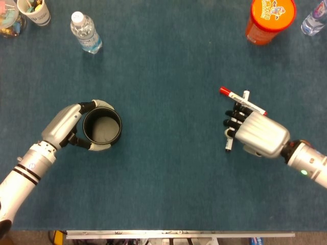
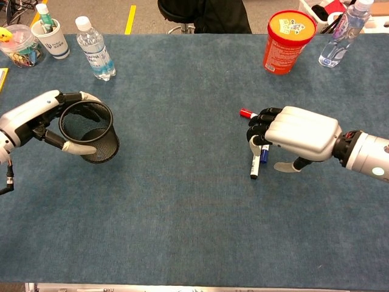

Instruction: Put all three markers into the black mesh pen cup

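Observation:
My left hand (image 1: 64, 126) (image 2: 31, 115) grips the black mesh pen cup (image 1: 102, 127) (image 2: 90, 131) by its rim, thumb on the near side and fingers on the far side; the cup looks empty. At centre right three markers lie crossed on the table. The red-capped marker (image 1: 240, 99) (image 2: 246, 113) lies on top. The blue marker (image 1: 246, 94) (image 2: 264, 153) and the black marker (image 1: 228, 145) (image 2: 254, 167) lie under it. My right hand (image 1: 255, 133) (image 2: 298, 134) is palm down over them, its fingertips (image 2: 258, 125) curled onto the markers and the thumb apart on the cloth.
A water bottle (image 1: 86, 33) (image 2: 94, 42) and a paper cup (image 1: 34, 10) (image 2: 53, 39) stand at the far left. An orange canister (image 1: 271, 15) (image 2: 285, 41) and a second bottle (image 1: 312, 20) (image 2: 337, 36) stand at the far right.

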### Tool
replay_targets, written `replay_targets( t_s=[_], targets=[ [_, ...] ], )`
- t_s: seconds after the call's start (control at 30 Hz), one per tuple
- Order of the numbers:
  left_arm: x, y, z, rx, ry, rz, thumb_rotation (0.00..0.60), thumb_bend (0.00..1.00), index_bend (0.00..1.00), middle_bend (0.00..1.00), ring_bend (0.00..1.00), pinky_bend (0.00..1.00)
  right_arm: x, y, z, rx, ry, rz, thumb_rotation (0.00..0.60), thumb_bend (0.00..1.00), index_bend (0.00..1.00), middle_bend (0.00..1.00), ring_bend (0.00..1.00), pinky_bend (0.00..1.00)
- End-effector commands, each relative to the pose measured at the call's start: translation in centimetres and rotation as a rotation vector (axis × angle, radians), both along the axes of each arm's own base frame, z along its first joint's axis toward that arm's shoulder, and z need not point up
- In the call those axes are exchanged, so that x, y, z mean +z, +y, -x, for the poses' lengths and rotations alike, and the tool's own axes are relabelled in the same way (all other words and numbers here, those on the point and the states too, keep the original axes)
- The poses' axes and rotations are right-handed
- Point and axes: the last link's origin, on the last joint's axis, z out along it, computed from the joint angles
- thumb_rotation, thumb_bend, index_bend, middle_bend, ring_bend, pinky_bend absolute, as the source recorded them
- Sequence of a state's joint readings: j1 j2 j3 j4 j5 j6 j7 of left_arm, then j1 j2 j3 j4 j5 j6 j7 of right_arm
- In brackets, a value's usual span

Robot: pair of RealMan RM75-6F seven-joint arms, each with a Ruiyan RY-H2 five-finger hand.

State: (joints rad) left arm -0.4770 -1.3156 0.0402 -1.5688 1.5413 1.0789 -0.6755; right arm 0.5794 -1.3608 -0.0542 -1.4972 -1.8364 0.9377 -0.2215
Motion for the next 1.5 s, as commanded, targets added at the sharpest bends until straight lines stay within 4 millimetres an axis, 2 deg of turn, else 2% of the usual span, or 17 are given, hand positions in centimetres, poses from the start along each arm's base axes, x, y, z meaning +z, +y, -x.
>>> replay_targets(
  t_s=[0.03,0.43,0.87,1.5],
  targets=[
    [0.1,0.0,0.1,0.004,-0.001,0.0,0.6,0.11,0.31,0.39,0.34,0.23,-0.8,0.1,0.1,0.008,0.013,-0.009,0.6,0.21,0.46,0.31,0.18,0.19],
    [0.4,-0.1,0.7,0.019,-0.001,-0.005,0.6,0.11,0.31,0.38,0.34,0.23,-3.1,-0.1,0.6,0.022,0.068,-0.037,0.6,0.21,0.46,0.31,0.18,0.19],
    [0.7,-0.1,0.9,0.027,-0.01,-0.015,0.6,0.11,0.31,0.36,0.33,0.23,-4.0,-1.0,0.2,0.044,0.088,-0.017,0.6,0.21,0.48,0.31,0.18,0.19],
    [1.0,-0.4,1.5,0.035,-0.02,-0.023,0.6,0.11,0.3,0.35,0.33,0.23,-5.1,-1.2,-0.2,0.067,0.119,-0.011,0.6,0.23,0.52,0.31,0.17,0.19]
  ],
)
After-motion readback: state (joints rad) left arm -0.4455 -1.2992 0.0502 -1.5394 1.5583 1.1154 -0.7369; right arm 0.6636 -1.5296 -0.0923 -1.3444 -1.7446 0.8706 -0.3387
